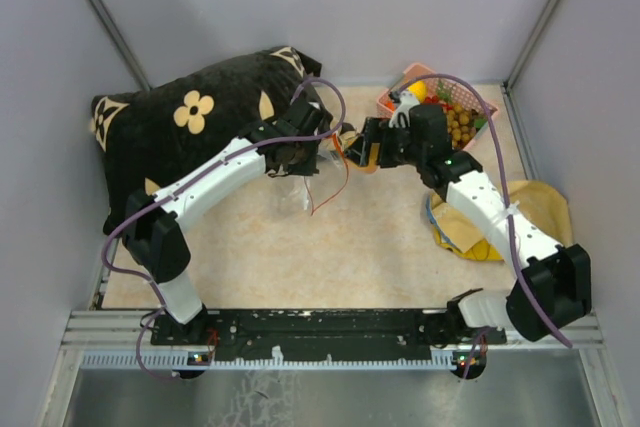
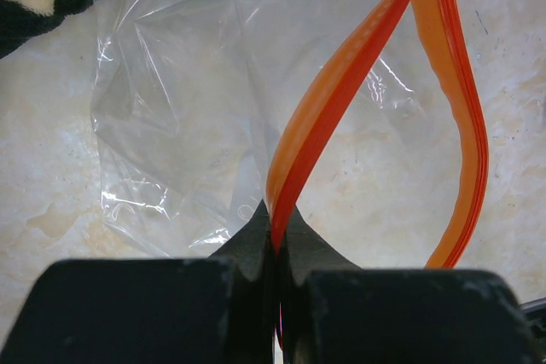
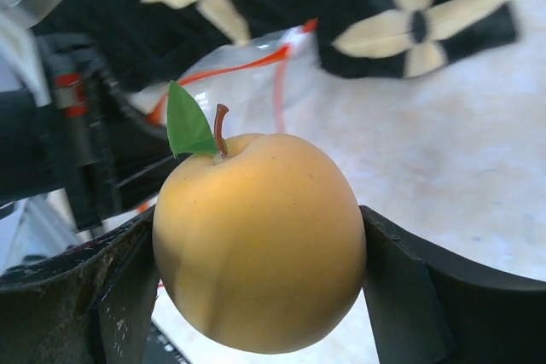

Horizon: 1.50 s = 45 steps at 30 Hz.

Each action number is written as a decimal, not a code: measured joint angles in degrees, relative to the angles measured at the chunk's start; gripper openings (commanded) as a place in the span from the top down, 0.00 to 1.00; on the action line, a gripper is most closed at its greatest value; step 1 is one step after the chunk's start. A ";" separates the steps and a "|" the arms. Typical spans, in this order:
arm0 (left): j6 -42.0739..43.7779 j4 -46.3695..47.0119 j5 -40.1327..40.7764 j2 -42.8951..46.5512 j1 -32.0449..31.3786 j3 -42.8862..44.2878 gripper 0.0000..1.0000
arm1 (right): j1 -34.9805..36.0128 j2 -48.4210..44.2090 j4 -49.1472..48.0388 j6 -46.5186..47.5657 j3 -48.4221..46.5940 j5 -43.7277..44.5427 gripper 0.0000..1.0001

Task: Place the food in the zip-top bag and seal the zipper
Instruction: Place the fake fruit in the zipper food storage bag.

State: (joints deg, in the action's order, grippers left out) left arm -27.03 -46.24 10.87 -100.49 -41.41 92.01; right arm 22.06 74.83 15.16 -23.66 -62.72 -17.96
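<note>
My right gripper is clamped on a yellow-orange round fruit, one dark finger pressed against each side of it. The fruit has a brown stem and a green leaf standing up at its top. My left gripper is pinched tight on the zipper, the orange-red strip running up from between my two black fingers. Its two halves are apart and bow away from each other, so the mouth of the zip-top bag stands open. The clear crinkled film hangs to the left of the strip, above the pale marbled worktop.

From above, both grippers meet near the middle of the worktop, the fruit just beside the bag's mouth. Behind the left arm lies a black cushion with cream flower shapes. At the far right corner stands the pink basket, with small tan-brown balls and other toy fruit in it. A yellow cloth lies under my right arm.
</note>
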 measured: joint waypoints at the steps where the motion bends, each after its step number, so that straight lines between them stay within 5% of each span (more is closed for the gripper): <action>1: 0.00 0.00 -0.04 0.00 0.00 0.00 1.00 | 1.18 -0.13 -0.72 -0.87 0.28 -0.70 0.44; 17: -0.26 1.38 -3.04 0.20 0.02 0.00 1.00 | 7.43 0.96 -16.74 -13.46 8.85 -6.01 0.43; 34: -2.67 8.57 -9.99 4.07 0.11 -1.68 1.00 | 7.56 3.93 -14.29 -11.23 10.69 -0.87 0.21; 41: -3.06 10.14 -12.61 4.07 0.33 -3.28 1.00 | 7.56 4.07 -10.97 -8.87 9.35 1.70 0.34; 45: -3.17 10.88 -13.11 4.07 0.39 -3.30 1.00 | 7.56 4.09 -9.31 -7.41 8.07 2.51 0.15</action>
State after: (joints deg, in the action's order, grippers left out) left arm -30.20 -35.35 -2.24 -96.42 -41.01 88.71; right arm 29.63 78.91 5.85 -31.07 -54.65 -15.44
